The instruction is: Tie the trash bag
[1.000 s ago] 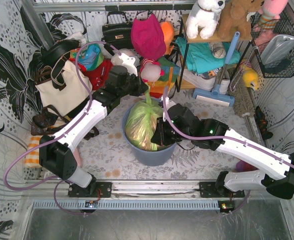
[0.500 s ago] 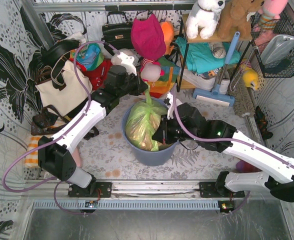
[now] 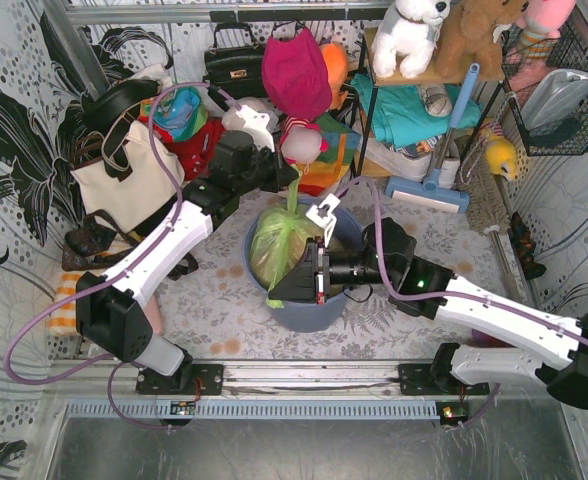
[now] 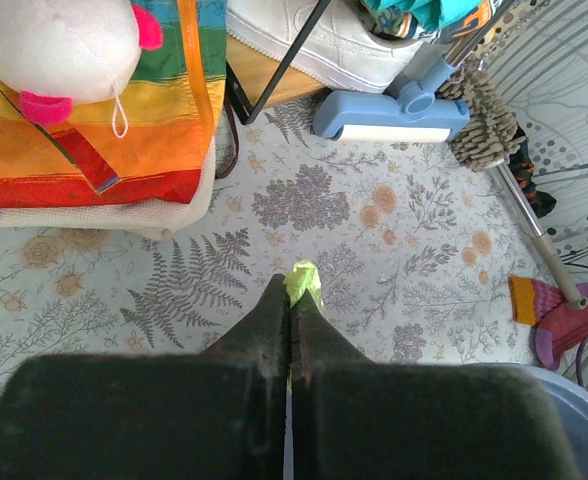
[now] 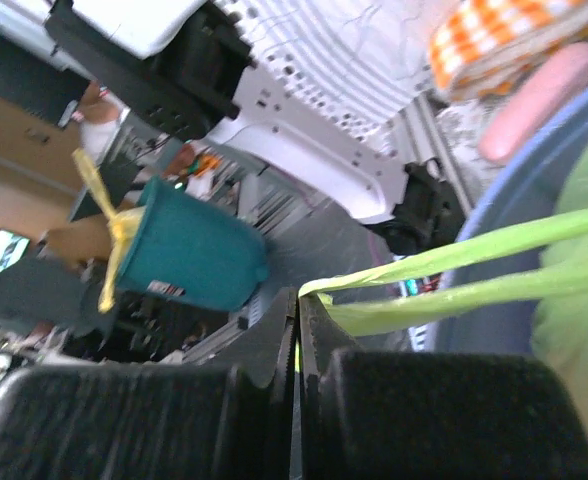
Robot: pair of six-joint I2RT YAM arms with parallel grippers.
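The trash bag (image 3: 279, 240), light green with tan paper inside, sits in the blue bin (image 3: 309, 312) at the table's middle. My left gripper (image 3: 291, 184) is above the bin's far rim, shut on the bag's upper strip. The strip's green tip (image 4: 303, 282) pokes out between my left gripper's (image 4: 292, 300) fingers. My right gripper (image 3: 282, 290) lies across the bin's near-left side, shut on a second strip of the bag. That strip (image 5: 454, 258) runs taut back to the bag from my right gripper's (image 5: 299, 298) shut fingers.
A white tote (image 3: 124, 180), a black handbag (image 3: 234, 65) and a red bag stand at the back left. A shelf with plush toys (image 3: 414, 35) and a blue floor tool (image 3: 424, 190) stand at the back right. A wire basket (image 3: 564, 100) hangs at the right.
My right gripper has swung left across the bin's front with a strip of the bag in it, pulling the strip to the near left. The left arm has not moved.
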